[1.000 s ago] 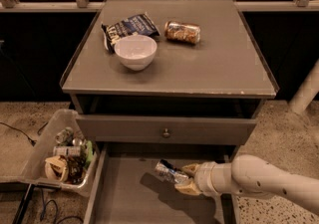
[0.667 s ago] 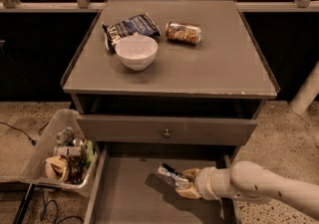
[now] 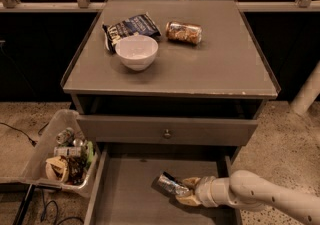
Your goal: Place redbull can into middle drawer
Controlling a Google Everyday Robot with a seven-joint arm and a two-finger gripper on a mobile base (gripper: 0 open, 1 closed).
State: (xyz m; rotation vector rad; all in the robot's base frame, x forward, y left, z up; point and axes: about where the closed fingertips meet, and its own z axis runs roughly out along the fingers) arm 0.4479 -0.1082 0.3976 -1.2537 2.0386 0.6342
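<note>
The redbull can (image 3: 170,184), slim, silver and blue and crinkled, lies tilted low over the floor of the open middle drawer (image 3: 125,196), right of centre. My gripper (image 3: 186,192) reaches in from the right on a white arm and is shut on the can's right end, with one tan finger (image 3: 190,182) above it and one below. I cannot tell whether the can touches the drawer floor.
The drawer above, with a small round knob (image 3: 166,132), is closed. On the cabinet top stand a white bowl (image 3: 136,51), a dark chip bag (image 3: 131,26) and a gold-brown can (image 3: 184,32). A clear bin of trash (image 3: 64,155) sits on the floor at the left.
My gripper and the can have moved down toward the drawer's floor. Nothing else has moved.
</note>
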